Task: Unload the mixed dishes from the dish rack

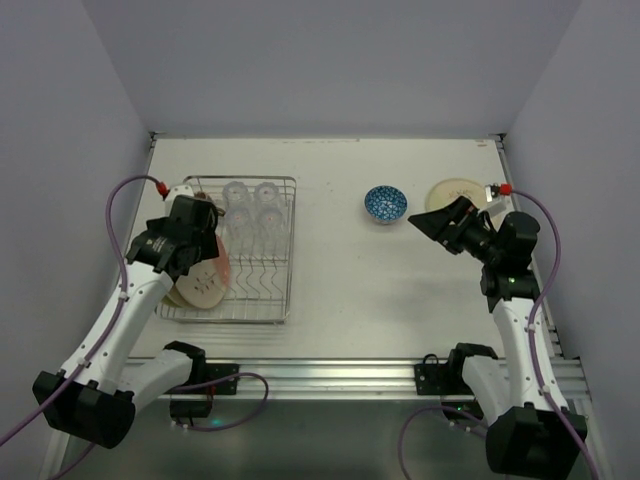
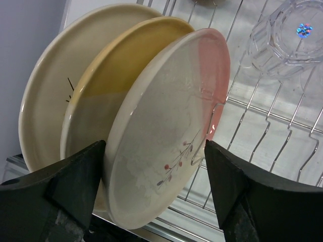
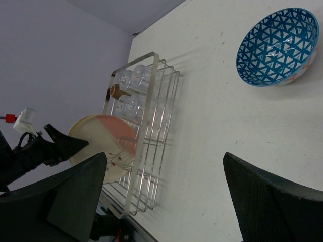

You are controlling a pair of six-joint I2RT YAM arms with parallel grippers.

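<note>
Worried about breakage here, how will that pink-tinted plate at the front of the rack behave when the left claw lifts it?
The pink-tinted plate looks like glazed ceramic, so probably stiff, fairly heavy and slippery. It stands on edge in the dish rack beside two more plates, so it may knock them coming out. The left claw straddles its rim, jaws open; a thin-edge grip might let it swing.

White table boxed in by pale walls

The table (image 1: 350,290) is a matt off-white surface that runs from the near edge to the far wall, with a few small dark specks (image 3: 221,35) on it in the right wrist view. A pale lavender-grey back wall (image 1: 330,60) stands along its far edge, and side walls of the same colour rise at the left (image 1: 60,150) and at the right (image 1: 595,120). A ribbed silver metal rail (image 1: 330,374) runs along the near edge, and a narrower metal strip (image 1: 543,300) lines the right edge.
</note>
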